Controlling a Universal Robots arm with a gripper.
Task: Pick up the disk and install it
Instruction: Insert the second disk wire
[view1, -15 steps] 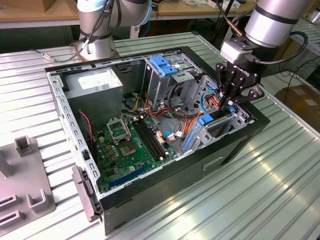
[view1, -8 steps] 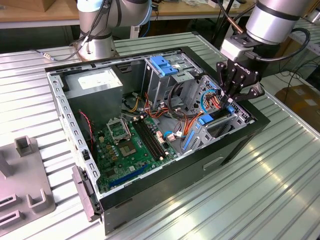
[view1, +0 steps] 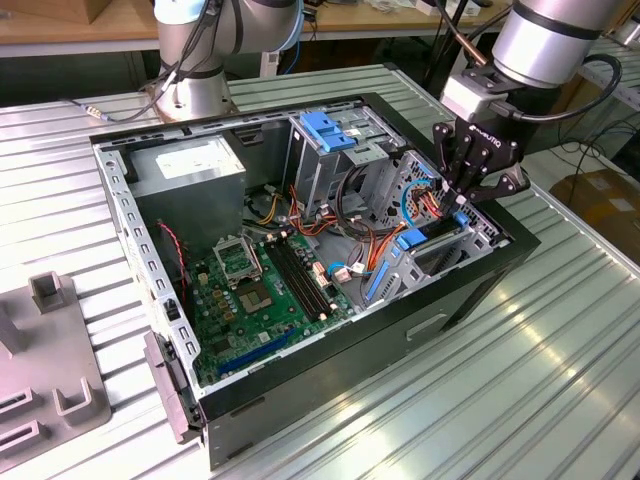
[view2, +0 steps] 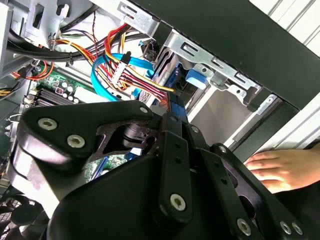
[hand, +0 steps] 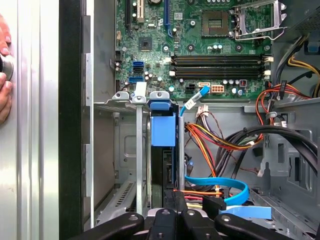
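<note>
Ribbed metal table (view1: 560, 330), computer case (view1: 330, 370), grey fixture (view1: 45, 370)

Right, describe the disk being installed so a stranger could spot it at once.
Start at the open computer case on the ribbed metal table. In its corner under the gripper stands a grey drive cage. The disk sits edge-on inside: the slab with bright blue rails, just below the closed gripper.
</note>
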